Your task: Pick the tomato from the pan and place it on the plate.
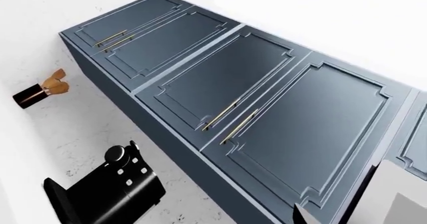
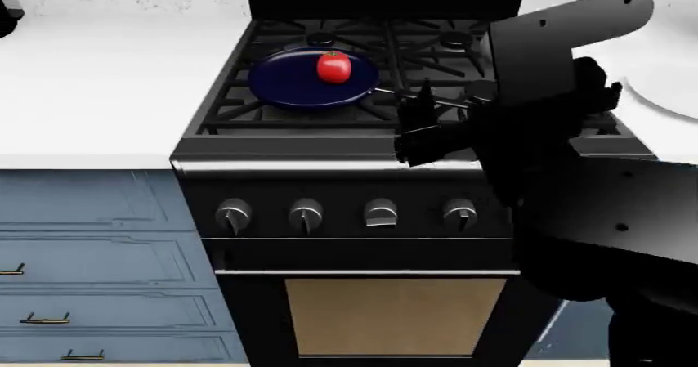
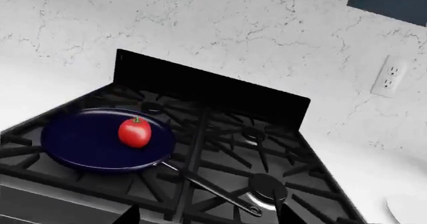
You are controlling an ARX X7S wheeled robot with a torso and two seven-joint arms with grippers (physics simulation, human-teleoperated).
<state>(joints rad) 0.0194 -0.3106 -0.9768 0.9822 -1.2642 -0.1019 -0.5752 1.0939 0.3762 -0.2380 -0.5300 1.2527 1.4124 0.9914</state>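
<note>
The red tomato (image 2: 333,67) with a green stem lies in the navy pan (image 2: 286,82) on the stove's left front burner. Both also show in the right wrist view, the tomato (image 3: 135,132) and the pan (image 3: 80,144). The pan's black handle (image 3: 210,188) points toward my right gripper (image 3: 208,217), which is open and empty, low over the stove's front, to the right of the pan (image 2: 449,99). The white plate (image 2: 668,87) lies on the counter right of the stove; its rim shows in the right wrist view (image 3: 408,208). My left gripper shows one fingertip (image 1: 300,217), set far to the side, holding nothing.
The stove has black grates (image 2: 436,56), a front knob row (image 2: 343,214) and a raised black back panel (image 3: 213,87). The left wrist view faces blue cabinets (image 1: 253,94), a black coffee machine (image 1: 113,186) and a utensil holder (image 1: 37,93). A wall outlet (image 3: 389,76) sits behind the counter.
</note>
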